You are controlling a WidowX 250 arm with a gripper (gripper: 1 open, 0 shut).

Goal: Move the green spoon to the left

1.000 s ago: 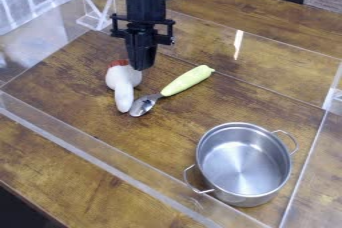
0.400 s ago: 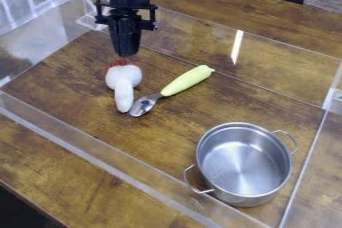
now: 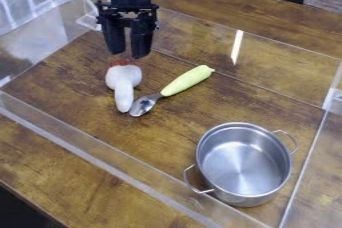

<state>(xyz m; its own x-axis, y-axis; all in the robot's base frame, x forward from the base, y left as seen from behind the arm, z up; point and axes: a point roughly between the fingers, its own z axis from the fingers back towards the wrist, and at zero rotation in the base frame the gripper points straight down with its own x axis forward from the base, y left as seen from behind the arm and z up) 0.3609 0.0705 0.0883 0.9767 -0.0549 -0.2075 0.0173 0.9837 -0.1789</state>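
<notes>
The green spoon (image 3: 175, 86) lies flat on the wooden table, its yellow-green handle pointing up-right and its silver bowl (image 3: 143, 105) down-left. The bowl rests beside the stem of a white mushroom toy with a red cap (image 3: 123, 85). My gripper (image 3: 130, 51) hangs above and left of the spoon, just over the mushroom's cap. It points steeply down, and its two black fingers (image 3: 118, 40) are spread apart with nothing between them. It touches neither the spoon nor the mushroom.
A steel pot with two handles (image 3: 243, 162) stands at the lower right. A clear plastic wall (image 3: 80, 142) fences the work area along the front and sides. Bare wood lies left of the mushroom.
The jaws were shut in the earlier frames and now stand open. The spoon and the mushroom lie where they were.
</notes>
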